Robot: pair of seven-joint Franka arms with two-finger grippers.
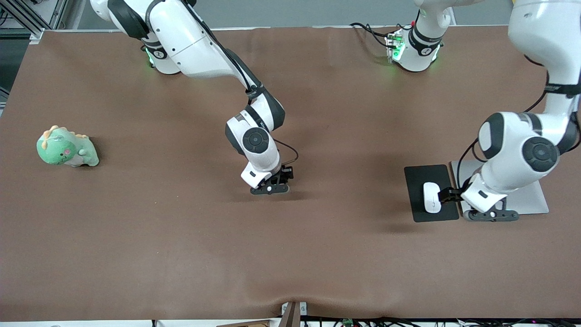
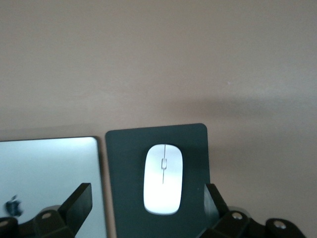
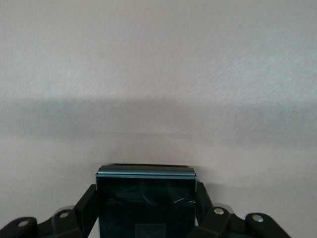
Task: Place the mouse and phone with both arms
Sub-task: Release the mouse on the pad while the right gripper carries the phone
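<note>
The white mouse (image 1: 431, 196) (image 2: 163, 173) lies on a black mouse pad (image 1: 420, 177) (image 2: 124, 163) toward the left arm's end of the table. My left gripper (image 1: 445, 195) (image 2: 146, 194) hangs high over the pad, open, with its fingers wide on either side of the mouse and clear of it. My right gripper (image 1: 276, 182) (image 3: 146, 196) is down at the middle of the table, shut on the black phone (image 3: 146, 218), with a finger pressed against each side. In the front view the right hand hides the phone.
A silver laptop (image 1: 531, 202) (image 2: 49, 173) lies closed beside the mouse pad, partly under the left arm. A green dinosaur plush (image 1: 67, 147) sits toward the right arm's end of the table. Bare brown tabletop (image 1: 181, 236) lies around the right gripper.
</note>
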